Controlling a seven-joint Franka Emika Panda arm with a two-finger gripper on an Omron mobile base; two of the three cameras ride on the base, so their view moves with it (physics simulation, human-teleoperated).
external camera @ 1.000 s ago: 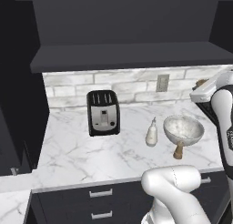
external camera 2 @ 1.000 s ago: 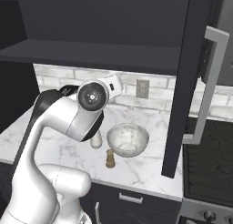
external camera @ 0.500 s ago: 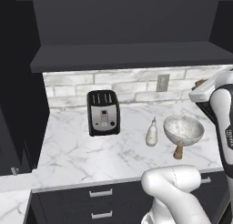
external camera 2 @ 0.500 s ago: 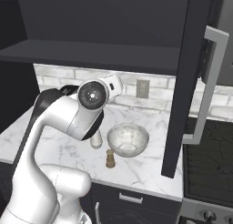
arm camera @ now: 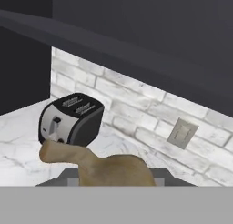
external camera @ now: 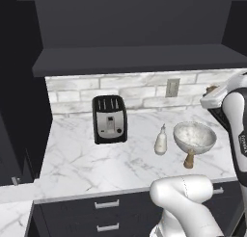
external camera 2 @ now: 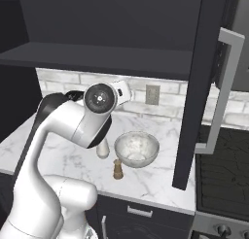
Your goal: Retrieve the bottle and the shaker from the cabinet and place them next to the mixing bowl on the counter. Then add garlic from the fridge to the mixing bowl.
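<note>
On the white marble counter [external camera: 87,164], a creamy bottle [external camera: 160,140] stands just left of the speckled mixing bowl [external camera: 194,137], with the brown shaker [external camera: 189,159] in front, right of centre in the left base view. The gripper [arm camera: 109,173] pinches a tan, garlic-like lump [arm camera: 98,166] near a black toaster [external camera: 109,118].

- Even, soft rendered light falls on the counter [external camera: 96,164]; the marble and tile read bright.
- The cabinet [external camera: 130,19] interior stays very dark, almost featureless, from 10 to 2 o'clock.
- The toaster [external camera: 110,119] casts only a faint shadow.
- No glare or motion blur; edges look slightly pixelated in the hand view.
</note>
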